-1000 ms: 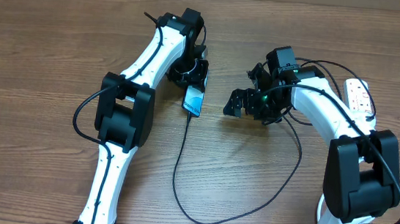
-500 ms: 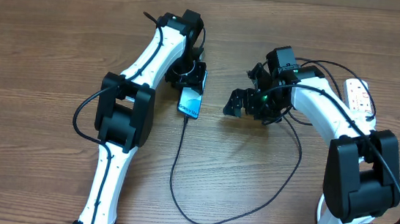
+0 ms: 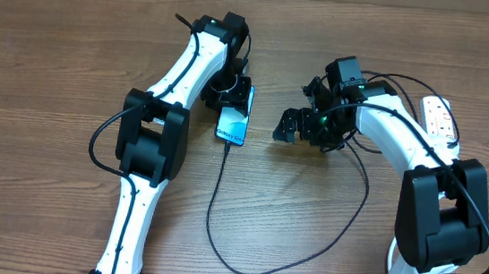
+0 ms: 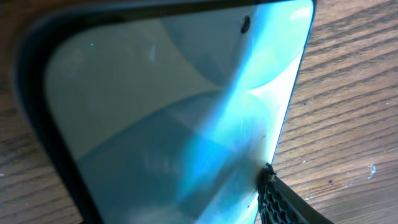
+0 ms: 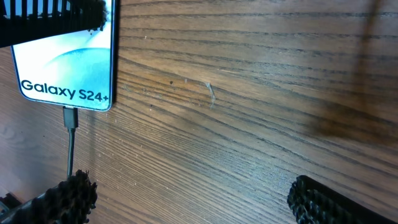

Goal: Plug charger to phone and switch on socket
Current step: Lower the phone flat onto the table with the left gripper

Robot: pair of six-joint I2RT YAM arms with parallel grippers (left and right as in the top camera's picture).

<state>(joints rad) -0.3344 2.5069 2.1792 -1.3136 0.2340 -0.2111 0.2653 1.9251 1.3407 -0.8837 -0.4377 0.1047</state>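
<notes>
Closest to the near edge of the table (image 3: 47, 37), the charger (image 5: 70, 121) is looping across the wood. Its thin black cable is sweeping in a wide curve just inside that edge. One end is climbing toward the right arm (image 3: 406, 144), and the other is running up toward the middle of the table. That second end is finishing in a small plug tip. The tip is sitting in the near short edge of the phone (image 3: 233, 125), right below the black "Galaxy S24+" lettering seen from the right wrist.

The phone is lying screen up around the middle of the table, a little left of centre, with its cyan display glowing. Near it on the right, and apart from it, the right gripper (image 3: 289, 125) is hanging low. Its fingers (image 5: 336, 200) are spreading wide, with only bare wood between them.

By the right edge, at about the same depth, the socket (image 3: 441, 120) is lying partly hidden behind the right arm. It is a white strip with red switch marks, and whether a switch is on cannot be told.

Farthest back, the left gripper (image 3: 235, 100) is sitting over the phone's far end. In the left wrist view one finger pad (image 4: 283, 202) is touching the phone's side edge. The other finger is out of view, so I cannot tell whether the fingers are pinching the phone or standing clear of it.
</notes>
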